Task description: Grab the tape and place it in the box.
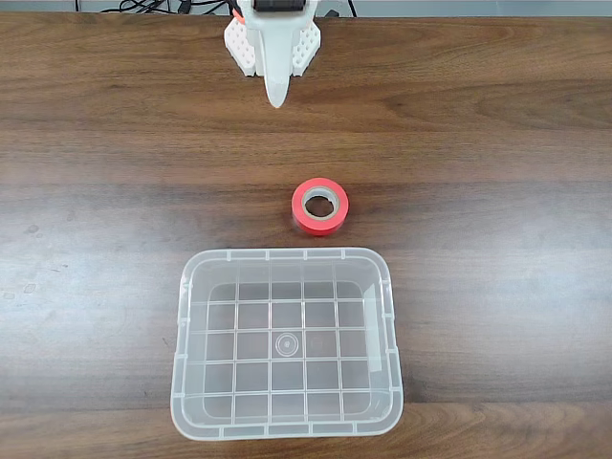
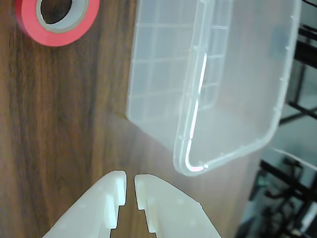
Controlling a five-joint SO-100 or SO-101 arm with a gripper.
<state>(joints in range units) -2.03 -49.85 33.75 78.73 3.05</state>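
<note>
box (image 1: 287,421) sitting empty at near edge of the wooden counter (image 1: 497,239), tape (image 1: 320,206) lying flat just beyond its far rim, not touching. Tool (image 2: 130,179) hovering at far edge, fingers nearly pressed together, gripping nothing, open counter between it and tape

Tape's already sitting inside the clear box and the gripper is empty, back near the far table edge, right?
Not quite: the tape lies on the table just outside the box, beside its far rim, as the fixed view shows. The gripper is indeed empty.
</note>
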